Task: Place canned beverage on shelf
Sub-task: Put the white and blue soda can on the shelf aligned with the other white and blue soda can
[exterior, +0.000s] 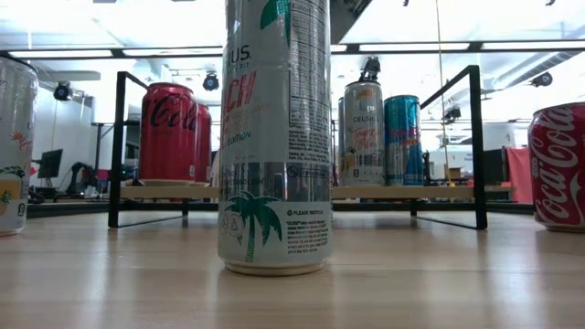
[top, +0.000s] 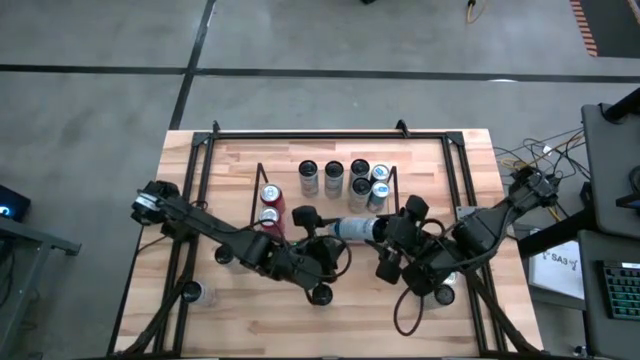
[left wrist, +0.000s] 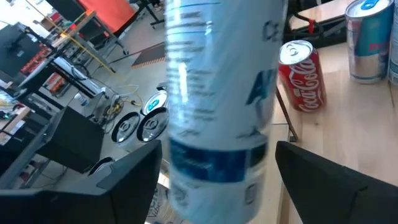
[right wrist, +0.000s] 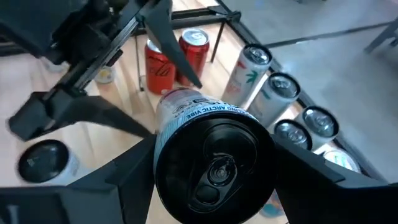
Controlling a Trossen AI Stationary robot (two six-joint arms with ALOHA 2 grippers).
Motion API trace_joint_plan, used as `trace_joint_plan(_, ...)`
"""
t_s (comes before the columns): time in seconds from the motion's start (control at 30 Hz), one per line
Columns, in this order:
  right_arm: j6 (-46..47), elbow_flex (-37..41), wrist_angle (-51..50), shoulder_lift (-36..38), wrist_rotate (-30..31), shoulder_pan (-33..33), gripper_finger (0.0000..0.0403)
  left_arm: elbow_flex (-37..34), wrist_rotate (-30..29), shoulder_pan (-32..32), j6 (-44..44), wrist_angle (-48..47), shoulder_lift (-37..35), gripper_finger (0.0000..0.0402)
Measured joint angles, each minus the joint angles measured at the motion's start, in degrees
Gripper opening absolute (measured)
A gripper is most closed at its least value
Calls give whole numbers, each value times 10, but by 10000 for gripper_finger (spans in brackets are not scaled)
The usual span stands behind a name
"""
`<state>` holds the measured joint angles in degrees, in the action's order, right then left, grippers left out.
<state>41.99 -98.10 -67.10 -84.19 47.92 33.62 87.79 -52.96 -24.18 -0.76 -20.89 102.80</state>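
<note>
A white-and-blue beverage can (top: 355, 228) hangs level above the table's middle, between my two grippers. My right gripper (right wrist: 214, 171) is shut on its end toward the table's right. My left gripper (left wrist: 217, 168) is open, with one finger on each side of the can (left wrist: 217, 93) near its other end. Behind them the shelf (top: 392, 190), black wire ends on a wood base, stands on the table. It carries two red cola cans (top: 269, 204) at its left and several silver and blue cans (top: 345, 178) at its right. My right gripper pinches the can's side wall just behind its pull-tab end (right wrist: 163, 152) between its two fingers (right wrist: 118, 180). The fingers come from the table's right and lie along the can. The can is lifted clear and lies level. My left gripper: I cannot tell whether its fingers touch the can.
A tall white can with a palm print (exterior: 274, 137) stands on the table in front of the shelf. Loose cans stand near the front left (top: 200, 293) and front right (top: 446, 291). A large black tubular frame (top: 330, 135) runs around the table.
</note>
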Motion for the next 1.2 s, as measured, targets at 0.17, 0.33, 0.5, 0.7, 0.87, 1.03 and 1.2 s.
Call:
trace_joint_plan(0.17,-52,0,42,-13,1,-14,254,-2,8,8,4,16,3,299)
trace_joint_plan(0.33,-86,0,77,-19,-1,-18,254,-2,6,14,4,19,13,299)
trace_joint_plan(0.5,-88,0,83,-19,1,-20,254,-2,-8,16,1,19,24,297)
trace_joint_plan(0.7,-94,0,83,-19,0,-20,259,-2,-31,16,-7,20,27,240)
trace_joint_plan(0.87,-102,0,85,-19,1,-20,293,-2,-39,15,-7,23,27,228)
trace_joint_plan(1.03,-134,0,108,-17,10,-21,298,-2,-50,15,-7,11,27,228)
trace_joint_plan(1.2,-178,0,130,-6,6,-20,295,-10,-51,12,-7,2,24,228)
